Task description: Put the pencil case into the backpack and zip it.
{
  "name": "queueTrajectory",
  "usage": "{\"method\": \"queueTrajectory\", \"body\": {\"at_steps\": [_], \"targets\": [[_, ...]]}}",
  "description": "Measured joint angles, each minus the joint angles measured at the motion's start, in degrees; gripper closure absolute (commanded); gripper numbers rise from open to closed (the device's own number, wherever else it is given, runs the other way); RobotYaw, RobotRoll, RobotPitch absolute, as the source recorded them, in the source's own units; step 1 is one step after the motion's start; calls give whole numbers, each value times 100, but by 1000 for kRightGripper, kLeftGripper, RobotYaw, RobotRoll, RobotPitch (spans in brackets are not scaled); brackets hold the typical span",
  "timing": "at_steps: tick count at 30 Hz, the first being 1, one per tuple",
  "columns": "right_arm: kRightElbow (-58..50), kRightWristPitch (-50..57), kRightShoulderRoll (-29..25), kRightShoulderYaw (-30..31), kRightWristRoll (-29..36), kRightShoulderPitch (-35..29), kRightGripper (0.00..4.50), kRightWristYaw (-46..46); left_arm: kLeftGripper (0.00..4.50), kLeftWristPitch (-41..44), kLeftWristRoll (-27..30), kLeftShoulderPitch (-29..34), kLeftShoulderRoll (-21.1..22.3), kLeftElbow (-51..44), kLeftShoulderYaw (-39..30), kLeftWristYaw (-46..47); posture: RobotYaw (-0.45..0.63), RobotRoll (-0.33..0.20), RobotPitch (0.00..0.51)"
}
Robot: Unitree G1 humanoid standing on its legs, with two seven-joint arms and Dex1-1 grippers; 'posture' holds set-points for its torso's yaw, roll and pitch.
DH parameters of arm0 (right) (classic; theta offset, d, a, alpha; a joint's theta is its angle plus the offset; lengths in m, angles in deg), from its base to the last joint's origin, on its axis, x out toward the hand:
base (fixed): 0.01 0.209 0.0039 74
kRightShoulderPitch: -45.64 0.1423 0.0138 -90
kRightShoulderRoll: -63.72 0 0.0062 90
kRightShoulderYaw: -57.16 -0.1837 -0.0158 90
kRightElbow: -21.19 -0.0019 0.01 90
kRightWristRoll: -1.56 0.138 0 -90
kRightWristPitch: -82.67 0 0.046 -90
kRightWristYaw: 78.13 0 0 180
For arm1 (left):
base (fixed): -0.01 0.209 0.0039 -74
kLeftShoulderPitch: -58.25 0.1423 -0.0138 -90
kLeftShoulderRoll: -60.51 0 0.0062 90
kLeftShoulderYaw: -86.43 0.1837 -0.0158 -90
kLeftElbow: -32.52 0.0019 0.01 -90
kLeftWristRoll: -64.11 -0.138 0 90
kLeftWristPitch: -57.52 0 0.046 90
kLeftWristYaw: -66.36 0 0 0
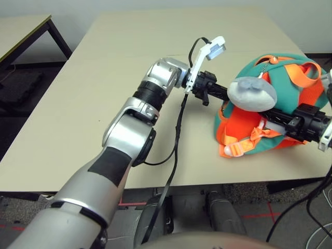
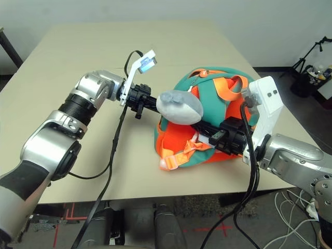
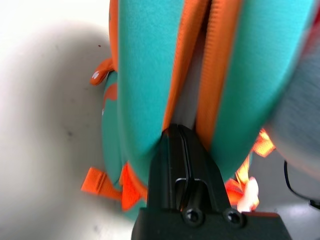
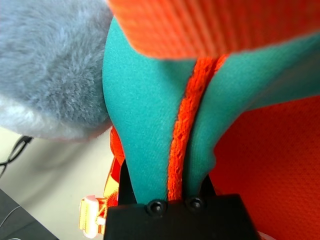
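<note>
Item: one second table, beyond the left edge of my bench.

Item: my left hand, closed, its fingertips together at the backpack's orange zipper, between the two zipper edges. Whether a zip pull is caught in it, I cannot tell.

Item: one plush charm, grey above and white below, lying over the front of the backpack, between my two hands.

Item: one backpack, teal with orange panels and straps, on the bench toward its right edge; a pale orange buckle hangs on the side nearest the bench's front edge. The zipper is parted where my left hand is. A pale grey surface shows in the gap; whether this is the pencil case, I cannot tell, so its place stays unconfirmed.

Item: my right hand, gripping a fold of the backpack's teal fabric with orange piping.

Item: one black tripod, on the floor beyond the bench's right edge.
</note>
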Motion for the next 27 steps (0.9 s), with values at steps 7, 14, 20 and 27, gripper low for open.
{"method": "queueTrajectory", "body": {"at_steps": [7, 14, 20, 27], "targets": [[-6, 1, 6, -6, 6, -14, 4377, 0, 4500, -22, 6, 146, 301, -371, -1, -162, -221, 0, 105], [-79, -62, 165, -19, -71, -242, 4377, -12, 4500, 674, 264, 120, 1594, -1995, -101, -661, -219, 0, 80], [-92, -133, 234, -21, -354, -295, 4377, -151, 2903, 661, 382, -325, 2429, -2679, -320, -802, -192, 0, 70], [75, -143, 279, 7, -612, -186, 4377, -429, 522, 73, 246, -151, 2622, -3410, -280, -464, -154, 0, 71]]}}
